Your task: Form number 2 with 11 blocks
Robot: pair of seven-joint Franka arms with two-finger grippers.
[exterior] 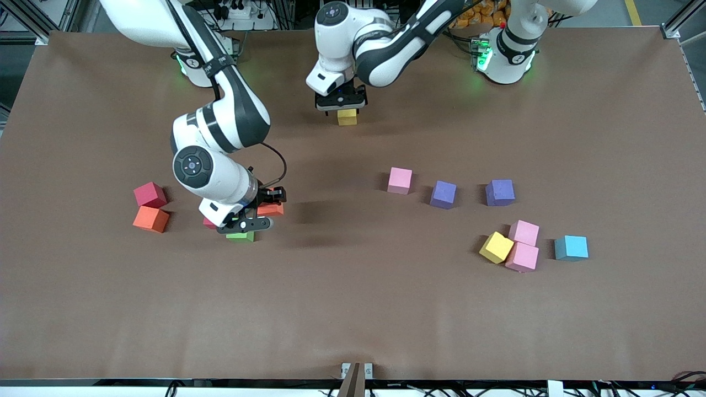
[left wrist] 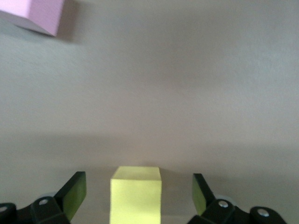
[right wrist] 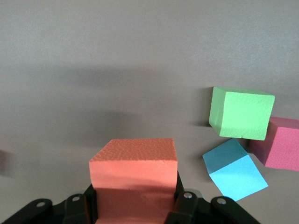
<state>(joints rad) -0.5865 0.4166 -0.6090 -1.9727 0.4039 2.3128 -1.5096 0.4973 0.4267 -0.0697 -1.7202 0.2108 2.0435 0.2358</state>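
Note:
My left gripper (exterior: pixel 343 106) (left wrist: pixel 138 187) is open above a yellow block (exterior: pixel 347 117) (left wrist: pixel 135 193) that sits on the table near the robots' bases. My right gripper (exterior: pixel 263 213) (right wrist: pixel 134 200) is shut on an orange block (exterior: pixel 271 209) (right wrist: pixel 133 170), well above the table toward the right arm's end. Below it lie a green block (exterior: pixel 240 236) (right wrist: pixel 240 112), a light blue block (right wrist: pixel 233 169) and a pink block (right wrist: pixel 281 143). The number 2 is not formed yet.
A crimson block (exterior: pixel 149 194) and an orange block (exterior: pixel 150 219) lie toward the right arm's end. Mid-table are a pink block (exterior: pixel 400 180) and two purple blocks (exterior: pixel 443 194) (exterior: pixel 500 192). Nearer the camera sit a yellow block (exterior: pixel 496 246), two pink blocks (exterior: pixel 524 231) (exterior: pixel 522 257) and a light blue block (exterior: pixel 571 247).

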